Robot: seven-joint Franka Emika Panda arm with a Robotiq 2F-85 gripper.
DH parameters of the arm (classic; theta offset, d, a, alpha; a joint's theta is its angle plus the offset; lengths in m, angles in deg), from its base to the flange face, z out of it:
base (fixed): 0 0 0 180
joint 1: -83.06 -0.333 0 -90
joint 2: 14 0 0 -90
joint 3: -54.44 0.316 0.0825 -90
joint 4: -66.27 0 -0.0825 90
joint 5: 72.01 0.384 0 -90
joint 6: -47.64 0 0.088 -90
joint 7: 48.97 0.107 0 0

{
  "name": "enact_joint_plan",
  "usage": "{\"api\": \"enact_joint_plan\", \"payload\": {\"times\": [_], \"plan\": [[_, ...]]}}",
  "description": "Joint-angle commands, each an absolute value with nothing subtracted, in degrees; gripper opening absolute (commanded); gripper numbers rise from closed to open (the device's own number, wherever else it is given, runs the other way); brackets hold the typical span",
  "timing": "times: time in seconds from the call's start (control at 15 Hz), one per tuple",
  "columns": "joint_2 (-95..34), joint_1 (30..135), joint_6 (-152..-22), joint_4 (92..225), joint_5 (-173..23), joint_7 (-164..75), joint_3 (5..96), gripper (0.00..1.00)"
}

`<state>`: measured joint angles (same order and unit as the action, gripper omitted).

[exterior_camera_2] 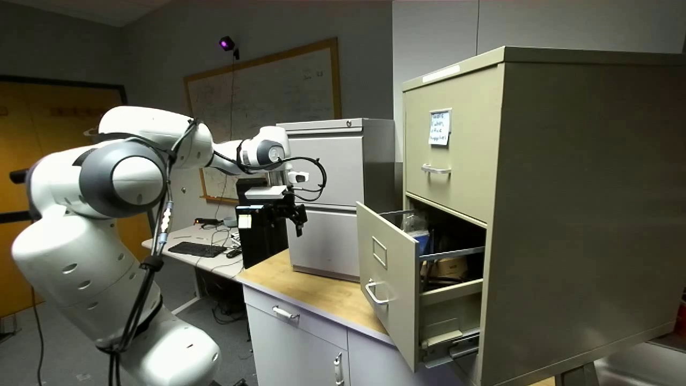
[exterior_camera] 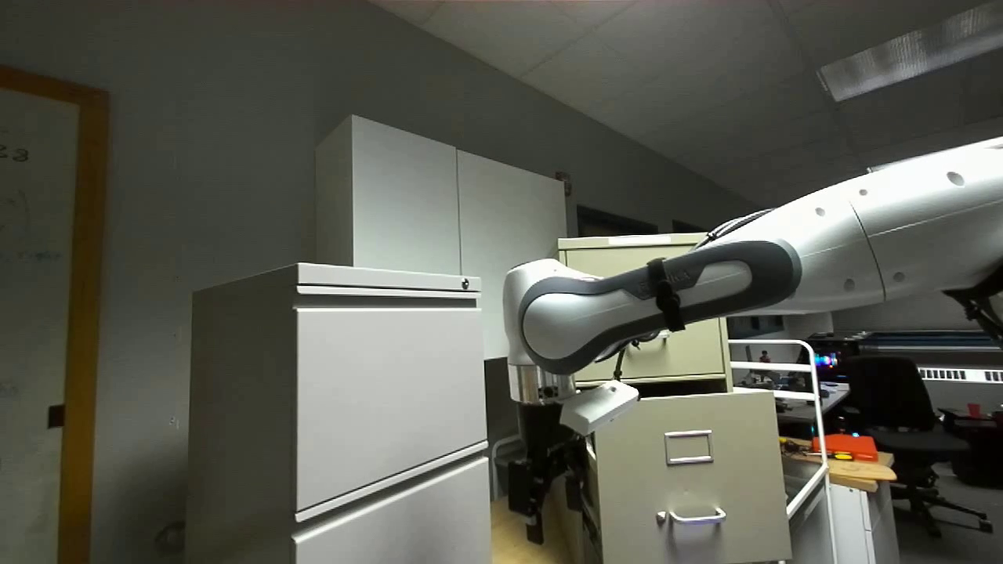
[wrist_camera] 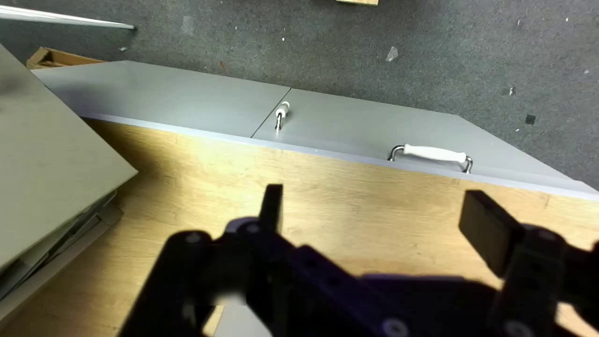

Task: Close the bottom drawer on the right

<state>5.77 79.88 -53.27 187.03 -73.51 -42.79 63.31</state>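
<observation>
The beige bottom drawer (exterior_camera: 693,470) is pulled out of the beige filing cabinet (exterior_camera_2: 568,214). Its front (exterior_camera_2: 394,321) has a silver handle (exterior_camera_2: 376,294) and an empty label frame. Items show inside the drawer behind the front. In the wrist view, the drawer front (wrist_camera: 47,164) is at the left edge. My gripper (exterior_camera: 563,517) points down beside the drawer front, apart from it. It also shows in an exterior view (exterior_camera_2: 298,228) between the grey cabinet and the drawer. In the wrist view, the gripper (wrist_camera: 372,206) is open, with nothing between its fingers.
A grey cabinet (exterior_camera_2: 327,161) stands on the wooden countertop (exterior_camera_2: 305,284), close to the gripper. The beige cabinet's top drawer (exterior_camera_2: 455,145) is shut. A white handle (wrist_camera: 435,153) sticks out below the counter edge. A white metal frame (exterior_camera: 815,423) stands beside the open drawer.
</observation>
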Motion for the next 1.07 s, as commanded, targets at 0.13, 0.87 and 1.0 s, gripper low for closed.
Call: {"api": "enact_joint_plan", "payload": {"times": [0.13, 0.87, 1.0], "plan": [[4.1, 82.6, -55.9, 186.74, -75.16, -33.03, 61.28, 0.5], [1.29, 91.51, -73.51, 195.18, -81.81, -7.52, 57.06, 0.0], [1.8, 92.66, -75.87, 197.15, -84.04, -1.39, 56.94, 0.0]]}}
